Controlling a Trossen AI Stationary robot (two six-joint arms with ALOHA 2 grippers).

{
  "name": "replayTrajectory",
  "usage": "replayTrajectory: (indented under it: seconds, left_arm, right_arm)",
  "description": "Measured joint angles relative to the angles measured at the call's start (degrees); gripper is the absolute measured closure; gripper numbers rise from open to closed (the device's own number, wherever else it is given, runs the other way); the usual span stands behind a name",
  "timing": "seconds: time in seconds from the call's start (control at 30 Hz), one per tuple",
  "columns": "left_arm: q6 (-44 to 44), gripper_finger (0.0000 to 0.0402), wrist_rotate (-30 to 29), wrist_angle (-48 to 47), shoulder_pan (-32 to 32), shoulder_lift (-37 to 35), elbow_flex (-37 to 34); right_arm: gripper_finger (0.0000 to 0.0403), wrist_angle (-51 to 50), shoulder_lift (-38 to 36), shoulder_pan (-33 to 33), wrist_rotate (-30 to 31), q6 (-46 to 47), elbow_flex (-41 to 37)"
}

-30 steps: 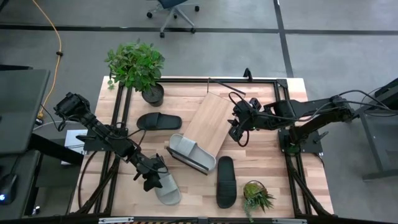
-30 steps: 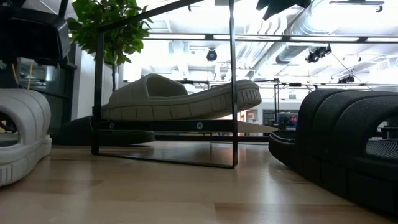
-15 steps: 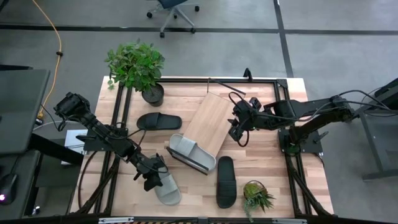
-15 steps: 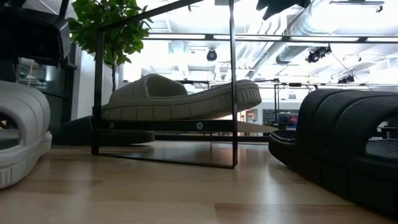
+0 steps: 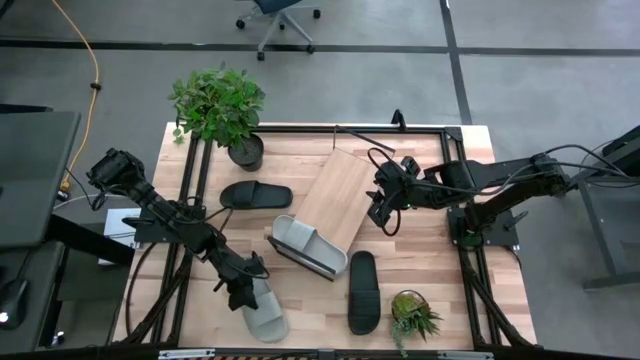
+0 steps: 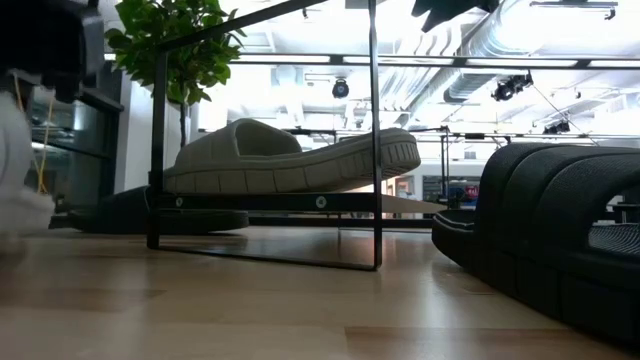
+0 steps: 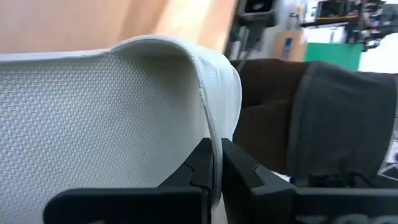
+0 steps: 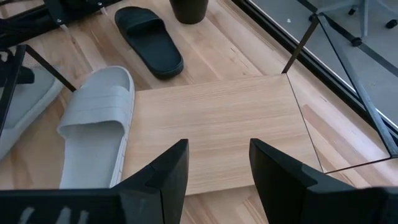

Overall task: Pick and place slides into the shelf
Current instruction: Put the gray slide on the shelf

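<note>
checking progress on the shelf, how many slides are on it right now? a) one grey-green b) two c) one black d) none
a: one grey-green slide lies on the shelf; both black slides sit on the table, and the left gripper pinches the second grey-green slide.

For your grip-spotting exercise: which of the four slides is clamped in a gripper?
The pale slide at the table's front-left edge: the left gripper is shut on its strap. The other pale slide lies on the shelf.

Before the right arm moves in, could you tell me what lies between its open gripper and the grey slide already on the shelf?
Only bare shelf board lies between the right gripper and the grey slide; the right wrist view shows it.
</note>
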Motion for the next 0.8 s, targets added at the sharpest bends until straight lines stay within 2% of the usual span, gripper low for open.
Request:
replayTrajectory:
  seconds: [0.33,0.6,0.8]
  left_arm:
    - [1.5,0.0397,-0.6,-0.3,0.0,0.0,7.2]
    - [1.6,0.0398,0.3,-3.1,0.0,0.0,13.6]
    - [1.8,0.0399,0.4,-3.0,0.0,0.0,20.5]
  right_arm:
    - [0.0243,3.4,0.0,0.0,-0.8,-2.1,0.0]
    - [0.0243,9.1,0.0,0.0,-5.9,-10.6,0.0]
    - [0.0243,10.5,0.0,0.0,-6.0,-15.0,0.0]
